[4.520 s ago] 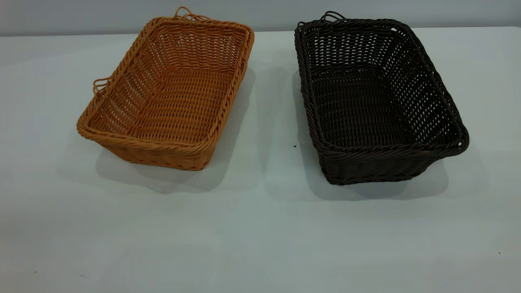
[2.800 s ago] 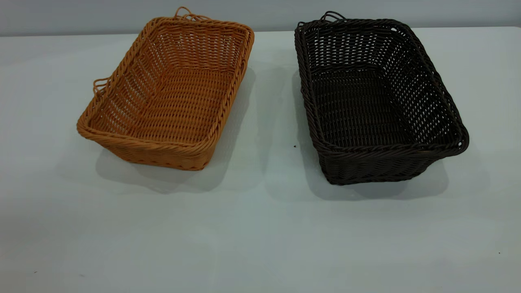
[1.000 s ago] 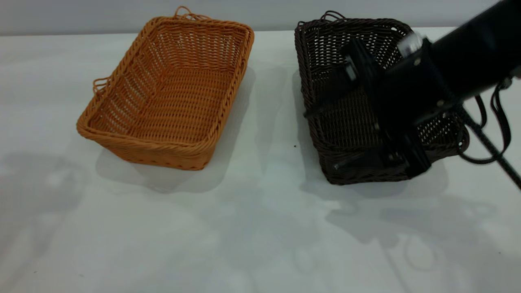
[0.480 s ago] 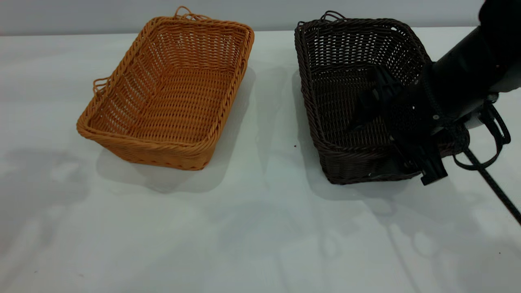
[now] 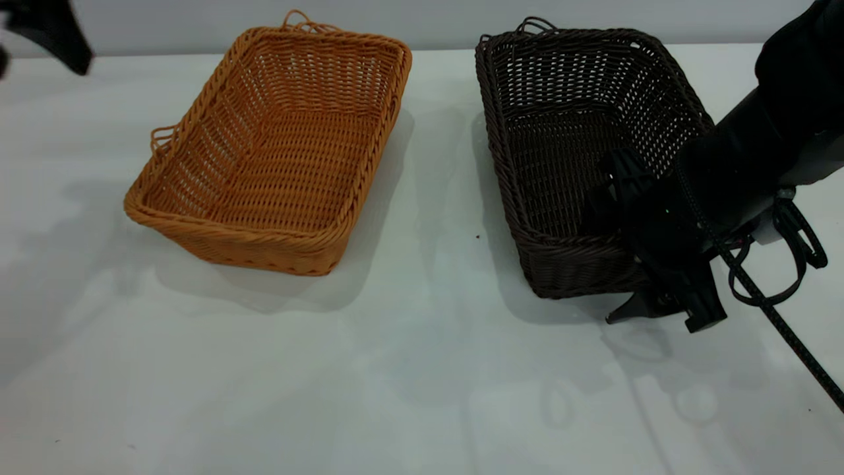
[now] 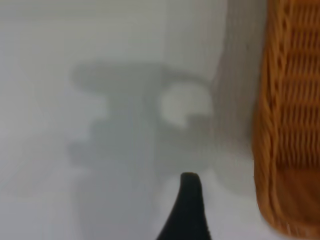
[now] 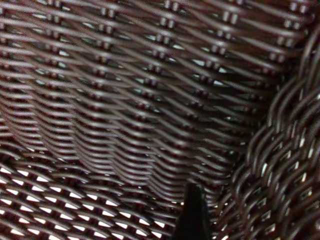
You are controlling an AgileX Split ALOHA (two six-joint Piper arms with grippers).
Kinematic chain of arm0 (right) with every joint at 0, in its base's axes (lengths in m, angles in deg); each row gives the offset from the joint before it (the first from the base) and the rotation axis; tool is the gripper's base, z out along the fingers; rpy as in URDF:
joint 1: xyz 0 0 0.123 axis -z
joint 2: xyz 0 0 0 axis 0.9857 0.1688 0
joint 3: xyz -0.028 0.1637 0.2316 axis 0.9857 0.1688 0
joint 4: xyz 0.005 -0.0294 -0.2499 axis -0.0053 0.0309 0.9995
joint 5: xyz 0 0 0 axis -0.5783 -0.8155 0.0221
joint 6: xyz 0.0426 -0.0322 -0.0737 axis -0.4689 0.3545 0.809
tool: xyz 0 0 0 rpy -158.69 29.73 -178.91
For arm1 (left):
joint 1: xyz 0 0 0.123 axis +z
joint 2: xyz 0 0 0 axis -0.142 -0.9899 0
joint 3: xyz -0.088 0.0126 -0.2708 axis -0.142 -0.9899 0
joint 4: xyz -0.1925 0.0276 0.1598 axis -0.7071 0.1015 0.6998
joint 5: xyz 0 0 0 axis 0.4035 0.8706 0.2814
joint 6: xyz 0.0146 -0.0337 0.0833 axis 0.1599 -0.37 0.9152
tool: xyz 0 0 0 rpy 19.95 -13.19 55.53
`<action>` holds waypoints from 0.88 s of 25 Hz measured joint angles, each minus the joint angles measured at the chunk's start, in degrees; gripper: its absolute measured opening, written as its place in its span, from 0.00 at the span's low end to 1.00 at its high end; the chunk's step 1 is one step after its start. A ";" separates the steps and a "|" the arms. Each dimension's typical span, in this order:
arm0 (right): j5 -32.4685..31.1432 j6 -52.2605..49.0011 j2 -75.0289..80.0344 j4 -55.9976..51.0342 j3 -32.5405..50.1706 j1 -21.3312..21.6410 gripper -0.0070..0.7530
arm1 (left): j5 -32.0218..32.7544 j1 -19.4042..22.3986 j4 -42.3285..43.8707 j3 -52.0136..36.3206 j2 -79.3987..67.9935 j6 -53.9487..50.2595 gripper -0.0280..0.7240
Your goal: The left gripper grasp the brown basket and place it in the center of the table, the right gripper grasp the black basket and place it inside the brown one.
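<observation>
While the brown basket [image 5: 273,148] is left untouched, the black basket [image 5: 593,152] is now straddled at its near corner by the right end effector [image 5: 633,247], fingers apart; the left end effector is open above the table.

No readable text or labels.

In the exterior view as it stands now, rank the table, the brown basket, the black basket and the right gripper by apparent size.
1. The table, by far.
2. The brown basket and the black basket: they look alike, so no ranking between them.
3. The right gripper, at the black basket's near right corner; it seems nearer the camera, so its size is unsure.
</observation>
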 joint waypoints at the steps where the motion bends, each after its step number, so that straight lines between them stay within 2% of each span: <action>1: -0.05 0.00 0.00 0.00 0.00 0.00 0.72 | -0.45 -0.71 0.00 2.09 -2.10 0.32 0.83; 9: -0.73 0.00 0.00 -0.04 0.00 0.00 0.72 | -1.02 -6.05 -0.15 16.55 -20.54 1.43 0.83; 15: -0.80 0.00 0.00 -0.04 0.00 0.00 0.68 | -1.14 -6.29 -0.15 18.71 -28.24 1.50 0.78; 18: -0.80 0.00 0.00 -0.04 -0.08 0.00 0.55 | -0.58 -6.29 -0.15 18.71 -29.18 1.39 0.66; 21: -0.87 0.13 0.00 0.10 -0.18 0.00 0.35 | 0.04 -6.29 -0.15 18.77 -29.18 1.34 0.46; 22: -0.87 0.51 0.00 0.44 -0.18 0.00 0.33 | 0.22 -6.29 -0.15 18.77 -29.18 1.34 0.41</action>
